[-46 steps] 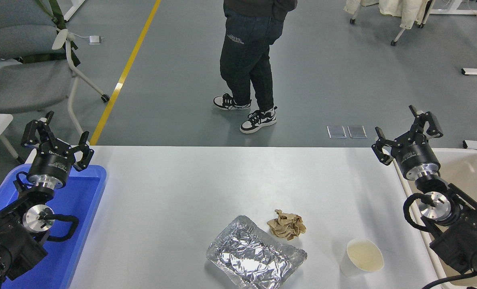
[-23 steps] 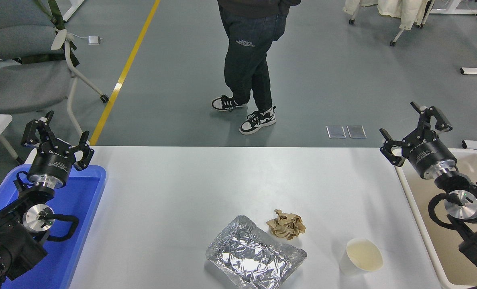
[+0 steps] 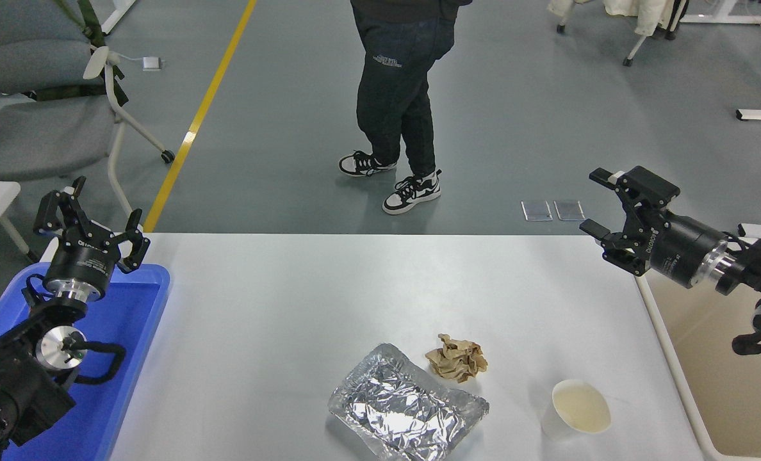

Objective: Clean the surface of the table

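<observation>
Right gripper (image 3: 601, 202) spread wide, holding nothing, over the far right corner of the table surface (image 3: 291, 301) — its arm cut off at the right edge. Left gripper (image 3: 92, 221) likewise spread, parked over the blue tray (image 3: 137, 333). Near centre — foil bag (image 3: 406, 410), crumpled brown paper (image 3: 456, 358), paper cup (image 3: 579, 410)

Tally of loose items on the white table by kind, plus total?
Foil bag: 1
Crumpled brown paper: 1
Paper cup: 1
Total on the table: 3
</observation>
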Tool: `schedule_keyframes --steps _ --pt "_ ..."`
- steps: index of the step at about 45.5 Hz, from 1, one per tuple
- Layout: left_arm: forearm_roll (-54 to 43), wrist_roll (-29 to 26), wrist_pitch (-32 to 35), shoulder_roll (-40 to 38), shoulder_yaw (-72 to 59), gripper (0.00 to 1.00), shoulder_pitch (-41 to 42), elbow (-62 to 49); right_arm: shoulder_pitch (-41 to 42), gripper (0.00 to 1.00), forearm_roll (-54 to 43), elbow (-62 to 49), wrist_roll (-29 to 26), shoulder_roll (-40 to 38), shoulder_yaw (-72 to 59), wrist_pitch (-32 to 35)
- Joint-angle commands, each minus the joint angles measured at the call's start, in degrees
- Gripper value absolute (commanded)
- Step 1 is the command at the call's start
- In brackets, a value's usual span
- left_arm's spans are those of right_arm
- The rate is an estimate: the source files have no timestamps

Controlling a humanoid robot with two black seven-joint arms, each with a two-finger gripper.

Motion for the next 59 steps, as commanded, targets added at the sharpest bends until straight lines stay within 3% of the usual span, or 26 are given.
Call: schedule_keyframes --steps 1,16,35,41,48,59 --pt "0.00 0.00 0.00 0.00 0.00 1.00 0.00 -0.05 2.40 1.00 -8.85 8.40 -3.49 -7.26 -10.06 0.16" --pt "0.00 0.00 0.00 0.00 0.00 1.00 0.00 -0.05 1.80 1.00 -8.32 12.35 -12.11 -10.51 -13.50 0.16" --pt "0.00 0.00 0.00 0.00 0.00 1.00 0.00 -0.05 2.41 1.00 -8.84 19.21 -12.11 -18.69 -17.98 3.93" --pt "0.00 0.00 0.00 0.00 0.00 1.00 0.00 -0.05 2.59 1.00 -9.63 18.59 -12.11 -18.34 -18.16 6.57" --pt "0.00 0.00 0.00 0.00 0.00 1.00 0.00 -0.05 1.80 1.00 -16.48 17.89 -12.11 -17.11 -22.46 6.13" --pt "0.00 0.00 0.00 0.00 0.00 1.00 0.00 -0.05 0.74 1.00 -19.47 15.35 -12.11 -13.24 -24.40 5.69"
